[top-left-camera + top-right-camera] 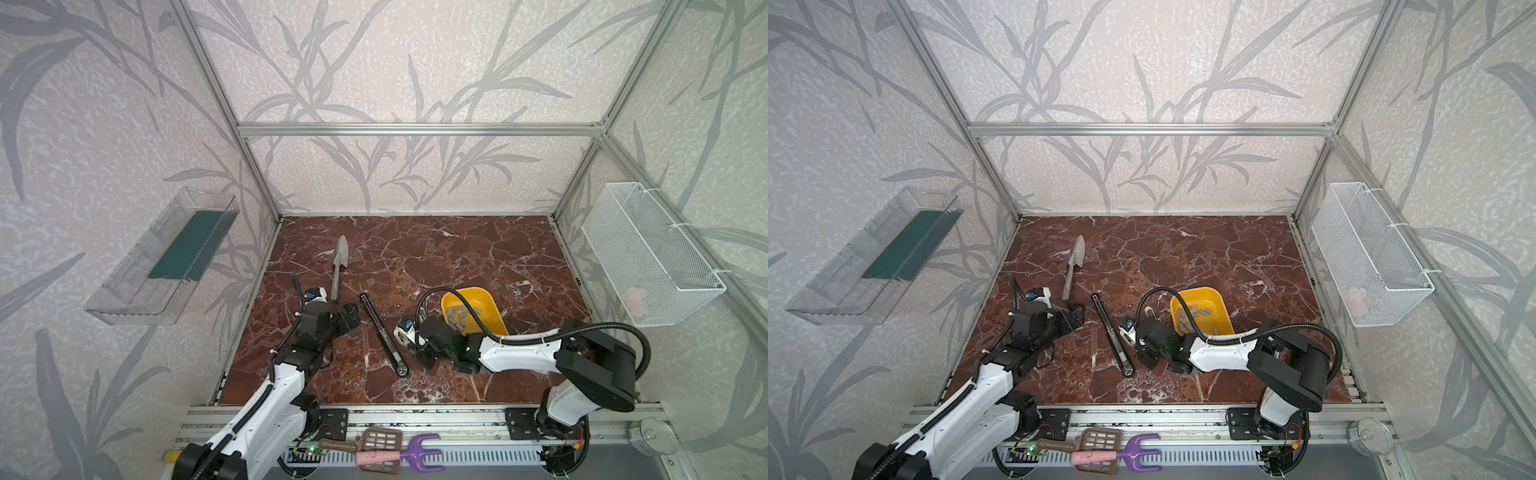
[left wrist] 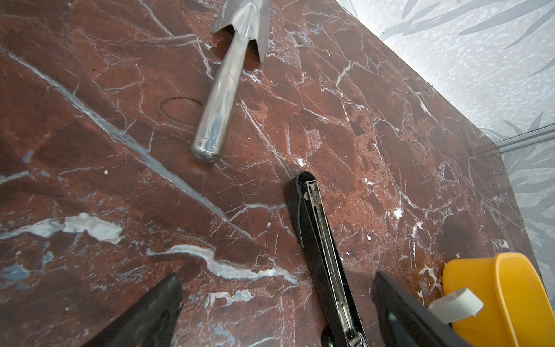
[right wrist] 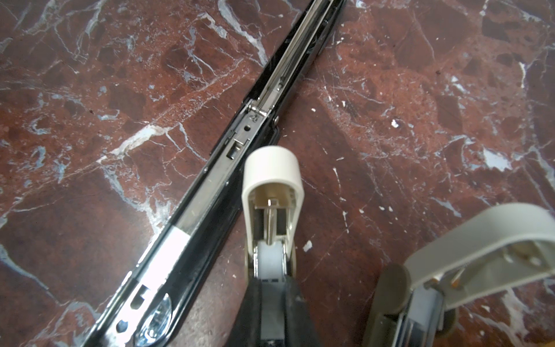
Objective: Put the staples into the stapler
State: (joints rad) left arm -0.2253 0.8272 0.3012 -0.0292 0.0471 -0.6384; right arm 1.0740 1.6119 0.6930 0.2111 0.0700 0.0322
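bare marble point(image 1: 457, 249) beyond stapler point(image 1: 382, 332); trowel point(image 1: 337, 270) at left, yellow tray point(image 1: 486, 303) at right

Both top views look down from high at the front onto the whole marble table point(image 1: 457, 257), nearly alike. The left wrist view skims low and slantwise over the trowel point(image 2: 222, 99) and stapler point(image 2: 323, 249). The right wrist view sits close above the stapler's middle, behind a cream-white block point(image 3: 271, 174). All four share the stapler.
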